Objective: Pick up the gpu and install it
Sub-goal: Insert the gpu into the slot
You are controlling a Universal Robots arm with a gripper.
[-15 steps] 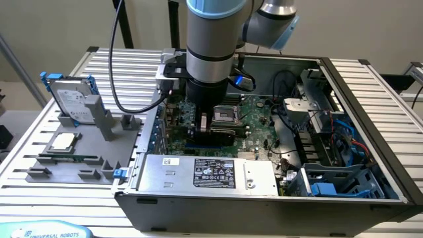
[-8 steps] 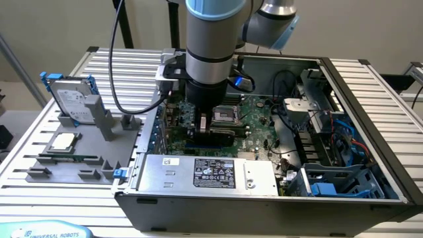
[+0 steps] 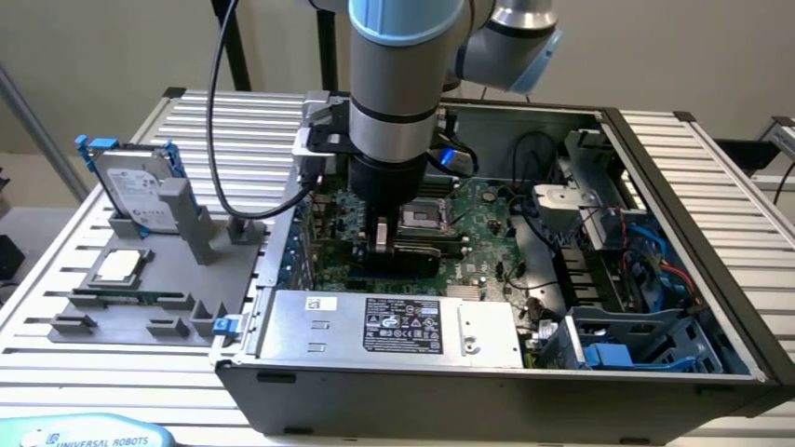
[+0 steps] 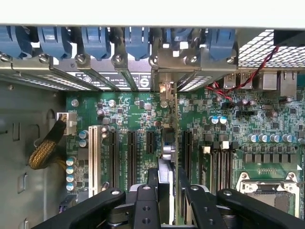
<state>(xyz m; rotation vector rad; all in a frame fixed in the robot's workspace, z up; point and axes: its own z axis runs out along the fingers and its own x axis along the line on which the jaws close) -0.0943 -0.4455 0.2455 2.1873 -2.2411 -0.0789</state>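
Nearest the exterior camera sat the open case (image 3: 497, 391), its near wall closing off a silver power supply (image 3: 391, 326) with a black label. Behind that lay the green motherboard (image 3: 478, 219), with blue and black cables (image 3: 646, 251) and a drive bay toward the exterior view's right. The arm (image 3: 397, 84) came straight down into the left part of the case, and its gripper (image 3: 395, 244) hung just above the board. In the wrist view the black fingers (image 4: 145, 202) stood narrow, closed on the gpu (image 4: 167, 157), which appeared edge-on as a thin dark card running away from them toward the far wall of the case. Its silver bracket (image 4: 164, 83) reached the row of rear slot openings, just below the blue clips (image 4: 136, 40), and the card stood upright between the black expansion slots (image 4: 131, 148) on either side; whether its edge was seated in a slot could not be told. Outside the case, on the counter (image 3: 199, 107) at the exterior view's left, a grey fixture (image 3: 162, 270) held a hard drive (image 3: 134, 191) with blue rails standing upright and, nearer the camera, a square silver processor (image 3: 118, 267).
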